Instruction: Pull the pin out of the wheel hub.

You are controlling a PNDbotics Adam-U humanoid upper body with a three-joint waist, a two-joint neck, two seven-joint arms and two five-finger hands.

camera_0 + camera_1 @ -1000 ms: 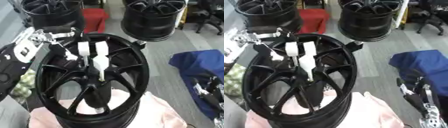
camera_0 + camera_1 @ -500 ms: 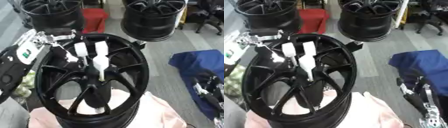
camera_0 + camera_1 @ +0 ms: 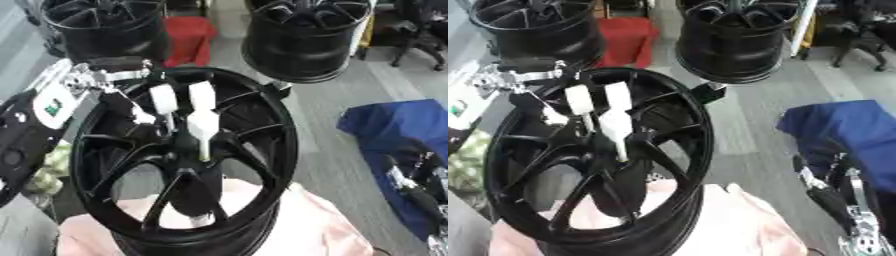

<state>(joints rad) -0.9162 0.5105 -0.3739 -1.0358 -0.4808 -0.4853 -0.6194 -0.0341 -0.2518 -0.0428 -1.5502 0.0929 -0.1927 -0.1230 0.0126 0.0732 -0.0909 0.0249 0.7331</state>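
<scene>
While left hand [image 3: 122,102] fingers touch hub [image 3: 188,150], white pin [image 3: 199,125] beside

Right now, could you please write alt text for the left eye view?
A black wheel stands tilted with a white pin in its hub, the left hand at its upper left rim. Two more wheels and a blue cloth lie beyond.

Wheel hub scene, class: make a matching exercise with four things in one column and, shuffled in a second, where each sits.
Things:
1. white pin
2. left hand
3. blue cloth
4. red box

Places:
A. floor, right side
B. at the wheel's upper left rim
C. centre of the wheel hub
D. between the two far wheels

Pairs: 1-C, 2-B, 3-A, 4-D.
</scene>
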